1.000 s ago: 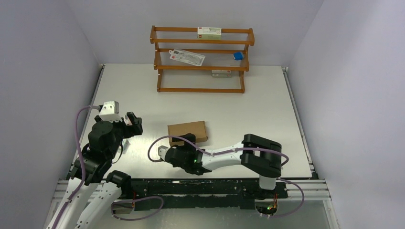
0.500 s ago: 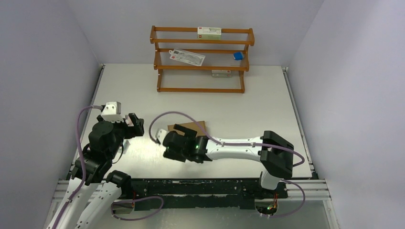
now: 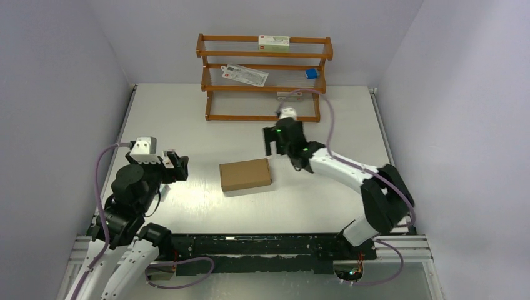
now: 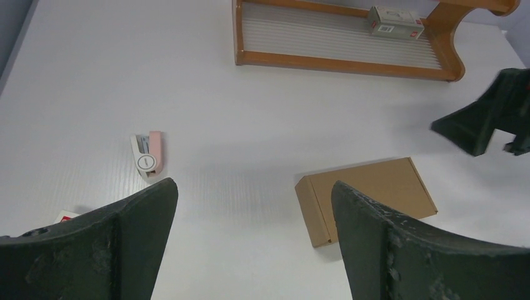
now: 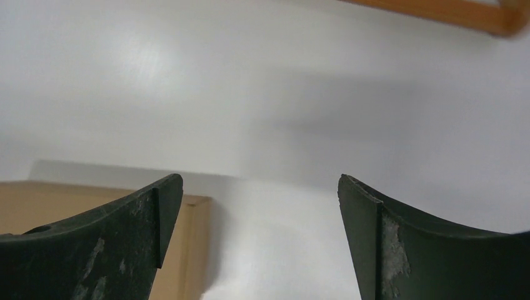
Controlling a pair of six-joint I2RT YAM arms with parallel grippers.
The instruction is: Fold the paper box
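well, nearest to me the two arms rise from the front edge of the table (image 3: 350, 125). the left arm is bent up on the left side, and the left gripper (image 3: 175, 165) points in over the tabletop with its fingers (image 4: 125, 237) spread wide and nothing between them. in the left wrist view a small white and pink object (image 4: 149, 153) lies flat on the table ahead of that gripper.

a little further in, about the middle of the table, the paper box (image 3: 245, 174) lies flat on its own. it is plain brown and looks like a closed, shallow rectangle, turned slightly askew to the table edges. it sits to the right of the left gripper, and neither arm touches it.

beyond the box's far right corner, the right arm stretches in from the right. the right gripper (image 3: 273, 140) has its fingers (image 5: 437, 250) held wide apart, gripping nothing. its wrist camera sees a corner of the box (image 5: 75, 194) low on the left.

at the far end stands a wooden shelf rack (image 3: 265, 55). a white carton (image 3: 274, 41) sits on the top tier, a flat packet (image 3: 245, 74) and a small blue thing (image 3: 310, 73) on the middle one, and another carton (image 3: 289, 95) on the lowest.
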